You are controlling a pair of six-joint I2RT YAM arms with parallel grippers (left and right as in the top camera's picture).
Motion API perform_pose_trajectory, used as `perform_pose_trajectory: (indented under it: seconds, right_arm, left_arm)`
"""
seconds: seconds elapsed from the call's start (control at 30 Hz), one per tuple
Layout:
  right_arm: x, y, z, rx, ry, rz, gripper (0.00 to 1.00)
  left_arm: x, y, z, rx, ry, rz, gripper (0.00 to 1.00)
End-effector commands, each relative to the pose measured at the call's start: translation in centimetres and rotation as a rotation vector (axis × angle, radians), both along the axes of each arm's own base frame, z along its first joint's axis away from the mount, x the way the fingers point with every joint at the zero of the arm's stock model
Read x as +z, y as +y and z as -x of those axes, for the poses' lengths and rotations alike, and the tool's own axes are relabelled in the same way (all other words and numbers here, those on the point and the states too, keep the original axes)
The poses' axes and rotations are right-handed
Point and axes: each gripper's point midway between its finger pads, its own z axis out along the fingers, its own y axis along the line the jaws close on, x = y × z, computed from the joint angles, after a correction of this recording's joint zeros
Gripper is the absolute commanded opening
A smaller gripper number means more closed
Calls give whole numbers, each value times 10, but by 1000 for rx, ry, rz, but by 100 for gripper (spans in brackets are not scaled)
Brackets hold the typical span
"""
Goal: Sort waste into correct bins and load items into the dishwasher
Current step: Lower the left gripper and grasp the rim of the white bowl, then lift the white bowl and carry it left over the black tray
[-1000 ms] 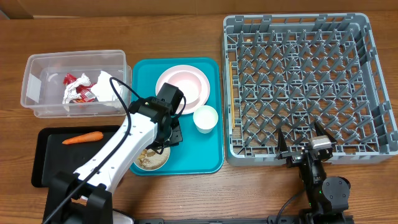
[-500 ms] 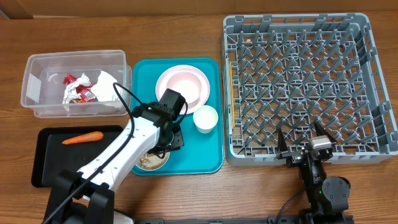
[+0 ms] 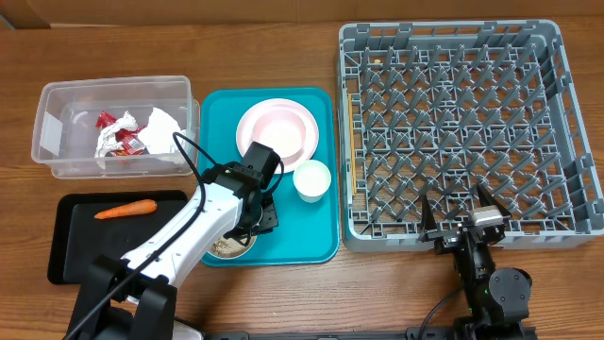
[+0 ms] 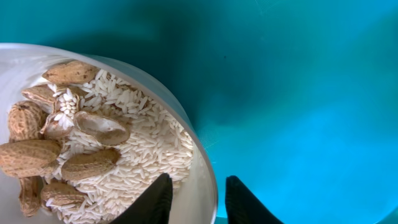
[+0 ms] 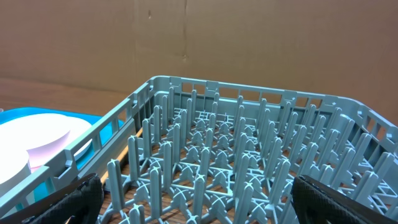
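- Your left gripper [image 4: 199,180] sits a little nearer the table's front edge than a second ago, hiding more of the bowl [image 3: 226,248]; the right arm has not moved
- That bowl is round, so it has no long axis; it stands upright, mouth up, in the near-left corner of the teal tray [image 3: 321,241], holding rice [image 4: 140,146] and peanut shells [image 4: 34,155]
- Your left arm [image 3: 179,231] slants from its base at the near-left up and to the right, with the wrist bent down over the bowl
- In the wrist view the two black fingers [image 4: 158,196] straddle the bowl's rim: one inside over the rice, the other outside over the tray, the rim between them
- These fingers stand narrowly parted; you cannot tell whether they pinch the rim or only bracket it
- Your right gripper [image 5: 196,186] is spread wide and holds nothing, raised over the near wall of the grey rack [image 3: 453,123], pointing across its pegs
- On the black tray [image 3: 66,260] the carrot [image 3: 125,209] lies nearly left to right, well apart from both grippers
- Inside the clear tub [image 3: 47,123] are the red wrapper [image 3: 118,134] and white napkins [image 3: 162,132]
- Beyond the left gripper, on the teal tray, stand the plate [image 3: 276,127] and the cup [image 3: 311,179]
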Motion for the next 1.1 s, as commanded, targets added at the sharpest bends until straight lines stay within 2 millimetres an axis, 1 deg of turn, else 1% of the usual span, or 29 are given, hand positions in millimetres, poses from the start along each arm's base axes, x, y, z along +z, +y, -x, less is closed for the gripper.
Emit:
perform_pose_trajectory:
  seconds: [0.0, 0.27, 0.4, 0.53, 0.6, 0.63, 0.67, 0.7, 0.73, 1.07]
  right_arm:
    - [-1, -2, 0, -12, -7, 3, 100]
    - [-1, -2, 0, -12, -7, 3, 100]
    - [-1, -2, 0, -12, -7, 3, 100]
    - [-1, -2, 0, -12, -7, 3, 100]
    - [-1, -2, 0, -12, -7, 3, 100]
    - [-1, -2, 0, -12, -7, 3, 100]
    - [-1, -2, 0, -12, -7, 3, 100]
    - [-1, -2, 0, -12, -7, 3, 100]
    - [-1, -2, 0, -12, -7, 3, 100]
    - [-1, -2, 0, -12, -7, 3, 100]
  left_arm:
    - [-3, -1, 3, 15, 9, 1, 27]
    - [-3, -2, -1, 14, -6, 4, 18]
    - [-3, -2, -1, 8, -8, 5, 16]
    - [-3, -2, -2, 7, -9, 5, 18]
    - [-3, -2, -1, 7, -8, 5, 25]
    - [-3, -2, -1, 7, -8, 5, 27]
    - [-3, -2, -1, 8, -8, 5, 19]
    - [-3, -2, -1, 8, -8, 5, 8]
    - [-3, -2, -1, 8, -8, 5, 4]
    - [-3, -2, 0, 8, -3, 3, 4]
